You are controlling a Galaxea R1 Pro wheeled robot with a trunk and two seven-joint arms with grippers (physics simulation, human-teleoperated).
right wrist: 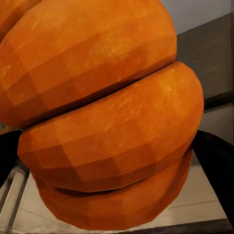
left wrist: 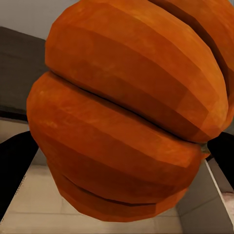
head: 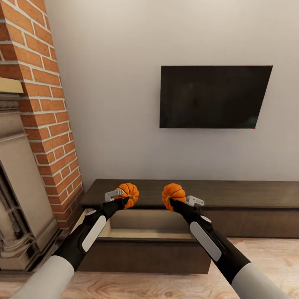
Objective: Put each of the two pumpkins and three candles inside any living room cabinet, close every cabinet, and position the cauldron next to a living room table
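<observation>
Head view: each claw [head: 123,198] [head: 176,200] clamps ribbed orange pumpkin [head: 128,193] [head: 173,194] (faceted) above open cabinet [head: 145,224] drawer.

Black flat television [head: 214,96] mounted on a plain pale wall [head: 112,83], red brick chimney column [head: 39,95] at the left, carved stone fireplace surround [head: 20,187] below it, light wood-grain floor [head: 274,257]

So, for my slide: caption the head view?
Both pincers hold pumpkins, left and right, above the cabinet's open drawer.
</observation>
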